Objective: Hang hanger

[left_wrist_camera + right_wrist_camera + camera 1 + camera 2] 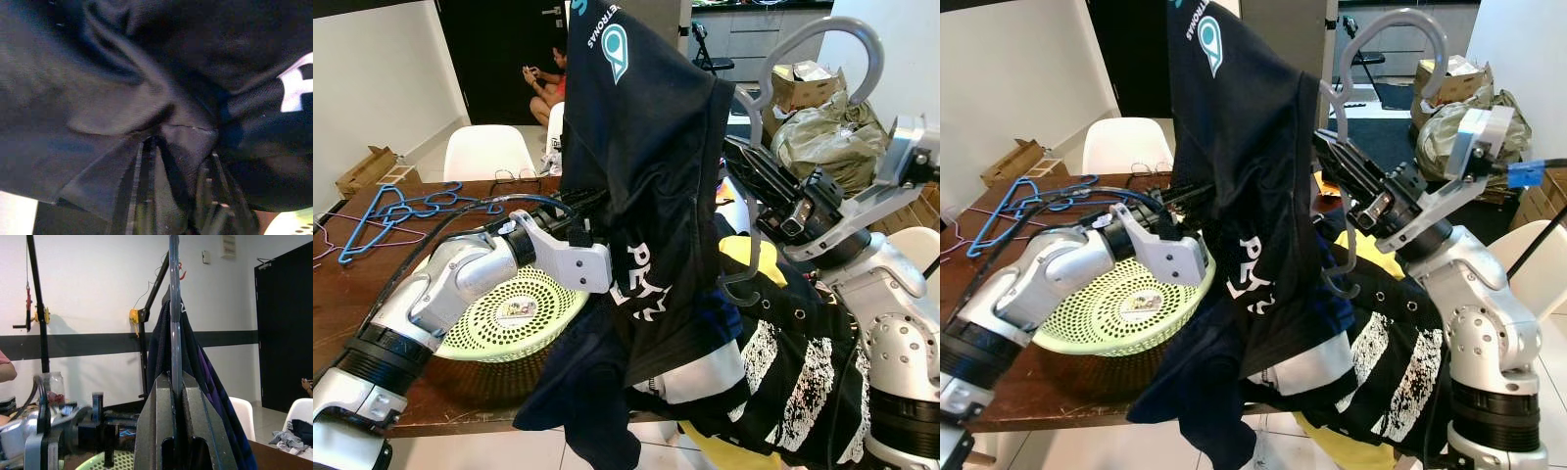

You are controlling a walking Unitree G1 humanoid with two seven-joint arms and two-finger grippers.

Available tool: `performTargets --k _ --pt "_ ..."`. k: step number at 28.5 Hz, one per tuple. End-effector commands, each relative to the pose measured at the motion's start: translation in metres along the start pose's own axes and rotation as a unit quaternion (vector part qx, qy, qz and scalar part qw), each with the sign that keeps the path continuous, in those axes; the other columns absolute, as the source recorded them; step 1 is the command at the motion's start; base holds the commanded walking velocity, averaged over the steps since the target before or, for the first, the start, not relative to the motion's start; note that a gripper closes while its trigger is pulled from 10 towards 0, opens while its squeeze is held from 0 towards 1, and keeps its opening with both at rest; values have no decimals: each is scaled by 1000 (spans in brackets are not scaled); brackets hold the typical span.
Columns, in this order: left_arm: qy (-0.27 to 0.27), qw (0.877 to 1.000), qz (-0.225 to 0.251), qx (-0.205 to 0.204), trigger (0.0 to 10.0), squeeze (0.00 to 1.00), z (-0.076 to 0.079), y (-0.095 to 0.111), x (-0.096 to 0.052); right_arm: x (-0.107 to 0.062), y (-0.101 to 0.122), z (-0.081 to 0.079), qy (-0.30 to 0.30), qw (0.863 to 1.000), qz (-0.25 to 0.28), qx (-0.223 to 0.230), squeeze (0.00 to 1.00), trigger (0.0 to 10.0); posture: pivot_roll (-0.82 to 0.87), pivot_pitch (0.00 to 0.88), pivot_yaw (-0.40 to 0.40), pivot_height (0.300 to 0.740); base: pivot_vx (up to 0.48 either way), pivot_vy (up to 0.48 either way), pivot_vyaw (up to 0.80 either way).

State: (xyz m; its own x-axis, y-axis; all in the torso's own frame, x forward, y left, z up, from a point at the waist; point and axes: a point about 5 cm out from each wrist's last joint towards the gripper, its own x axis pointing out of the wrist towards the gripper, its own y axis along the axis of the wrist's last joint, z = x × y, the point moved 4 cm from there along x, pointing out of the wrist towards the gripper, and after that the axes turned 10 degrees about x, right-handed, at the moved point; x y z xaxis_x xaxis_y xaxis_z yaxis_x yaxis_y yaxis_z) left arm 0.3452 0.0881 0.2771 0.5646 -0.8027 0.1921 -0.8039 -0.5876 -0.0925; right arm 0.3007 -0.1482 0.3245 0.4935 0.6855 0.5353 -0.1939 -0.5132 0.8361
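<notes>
A grey plastic hanger (832, 39) carries a dark navy shirt (646, 147) with white lettering, held high above the table's right end. My right gripper (175, 382) is shut on the hanger's thin grey shaft, which rises straight from between its fingers. In the eye views this gripper (1332, 157) reaches in from the right, just under the hook. My left gripper (582, 206) comes in from the left and grips the shirt's side. The left wrist view shows a fold of the dark cloth (161, 122) pinched between the black fingers (144, 196).
A lime-green basket (519, 313) sits on the wooden table (342, 294) under my left arm. Blue hangers (401, 211) lie at the far left. Black-and-white clothes (783, 372) spill over the table's right edge. White chairs (489, 152) and a seated person (548, 83) are behind. A black rack pole (39, 308) stands ahead.
</notes>
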Motion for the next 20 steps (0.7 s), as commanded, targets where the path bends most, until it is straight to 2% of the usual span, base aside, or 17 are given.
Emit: performTargets --k 1,5,6,9,11,12,14,16,20 --pt "8 1000 -7 16 0 0 -11 -5 -3 2 -1 -7 13 1000 -4 -6 0 10000 -4 0 10 740 0 0 0" --pt "19 999 -9 28 0 0 -24 -8 -4 1 -4 -6 10 1000 -11 -8 0 10000 -1 0 8 740 0 0 0" --pt "33 998 -12 47 0 0 -42 -12 -6 -2 -7 -3 2 1000 -22 -13 0 10000 -1 0 8 740 0 0 0" --pt "37 998 -12 51 0 0 -46 -13 -6 -2 -8 -2 0 1000 -25 -14 0 10000 0 0 8 740 0 0 0" --pt "52 996 -16 74 0 0 -68 -17 -8 -4 -15 -1 -5 999 -38 -14 0 10000 2 0 8 740 0 0 0" --pt "52 996 -16 74 0 0 -68 -17 -8 -4 -15 -1 -5 999 -38 -14 0 10000 2 0 8 740 0 0 0" --pt "73 992 -8 101 0 0 -97 -15 -7 -12 -40 5 -21 994 -100 -31 0 10000 5 0 8 740 0 0 0" --pt "79 991 -1 108 0 0 -106 -12 -7 -16 -50 8 -32 991 -125 -37 0 10000 5 0 8 740 0 0 0" --pt "90 988 9 129 0 0 -124 -8 -6 -38 -67 33 -93 978 -176 -59 0 10000 10 0 7 740 0 0 0"
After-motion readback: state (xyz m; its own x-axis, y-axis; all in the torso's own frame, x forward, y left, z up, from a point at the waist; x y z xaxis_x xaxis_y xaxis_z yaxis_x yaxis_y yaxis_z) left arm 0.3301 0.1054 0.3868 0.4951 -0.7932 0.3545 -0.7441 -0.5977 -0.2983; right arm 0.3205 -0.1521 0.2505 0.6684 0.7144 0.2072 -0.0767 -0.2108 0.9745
